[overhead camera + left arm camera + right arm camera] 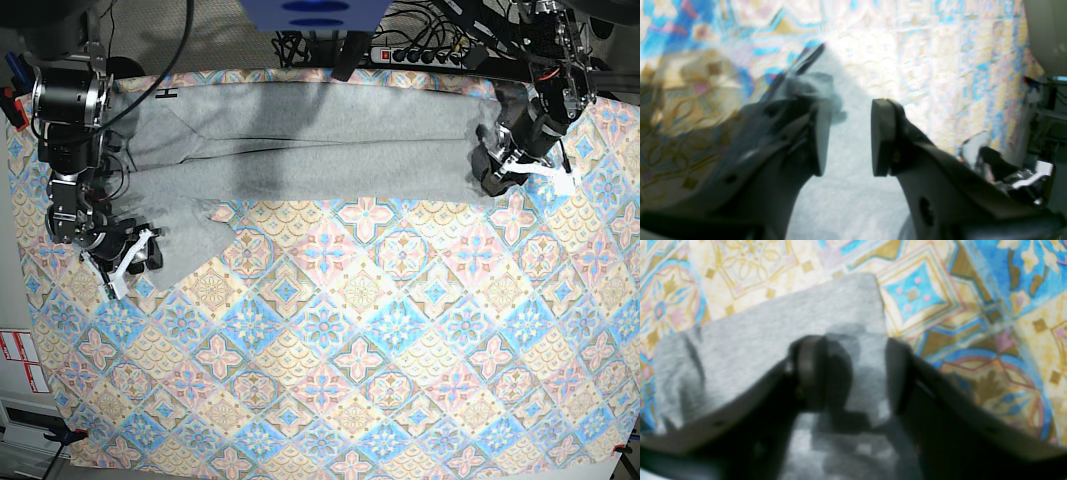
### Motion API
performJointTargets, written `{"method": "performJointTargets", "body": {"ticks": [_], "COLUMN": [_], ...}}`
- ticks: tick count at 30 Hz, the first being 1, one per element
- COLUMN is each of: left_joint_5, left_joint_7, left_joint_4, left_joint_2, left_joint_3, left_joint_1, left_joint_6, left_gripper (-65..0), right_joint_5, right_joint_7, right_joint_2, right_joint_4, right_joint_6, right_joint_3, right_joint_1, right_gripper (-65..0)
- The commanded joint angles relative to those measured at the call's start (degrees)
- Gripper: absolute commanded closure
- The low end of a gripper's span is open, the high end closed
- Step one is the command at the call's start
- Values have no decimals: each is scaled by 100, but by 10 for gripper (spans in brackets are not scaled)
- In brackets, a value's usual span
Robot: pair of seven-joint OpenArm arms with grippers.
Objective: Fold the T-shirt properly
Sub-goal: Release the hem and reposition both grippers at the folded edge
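Showing both jaws parted w/ nothing held, wrist cams miss base's T-shirt (320, 140) spread across tablecloth (350, 350).

The T-shirt (330, 140) is showing matt heathered knit cloth; the tablecloth (350, 350) is showing smooth printed fabric.

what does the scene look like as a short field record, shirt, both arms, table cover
shirt: grey T-shirt folded into a long band along the far edge of the table, one sleeve flap hanging toward the near side
left gripper: jaws apart above the shirt's end, nothing between them
right gripper: jaws apart over the sleeve flap, not closed on it
cover: patterned tablecloth, bare on the near side
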Motion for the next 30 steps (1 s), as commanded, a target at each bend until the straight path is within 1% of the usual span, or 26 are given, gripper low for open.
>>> {"method": "performJointTargets", "body": {"ticks": [1,5,7,10,14,16,18,22,26,30], "left_joint_5": [-86,-69,-86,-86,-78,-69,-69,-60,-60,-51], "left_joint_7": [-52,-52,-52,-52,-52,-52,-52,-52,-52,-60], "left_joint_4": [143,160,160,160,160,160,160,160,160,152], "left_joint_2": [-57,-57,-57,-57,-57,-57,-57,-57,-57,-57], "left_joint_3": [-40,-40,-40,-40,-40,-40,-40,-40,-40,-40], "left_joint_1": [-26,-35,-35,-35,-35,-35,-35,-35,-35,-35], "left_joint_6": [-48,-48,-48,-48,-48,-48,-48,-48,-48,-48], "left_gripper": [-200,-197,-196,-196,-196,-196,-196,-196,-196,-196], "right_joint_5": [-50,-50,-50,-33,2,231,679,1514,1892,2139], "right_joint_7": [-125,-125,-178,-292,-494,-723,-1083,-1690,-2261,-2428], "right_joint_2": [73,73,73,64,73,90,117,337,345,345], "right_joint_4": [36,44,62,387,1451,1987,2603,3570,4343,5029], "right_joint_6": [69,69,69,69,69,69,69,69,69,69], "right_joint_3": [1,1,10,54,62,62,62,300,634,968], "right_joint_1": [60,60,60,34,-423,-661,-942,-1434,-1927,-2445], "right_gripper": [-176,0,-4,-4,-3,-3,-2,-2,-2,-2]}}
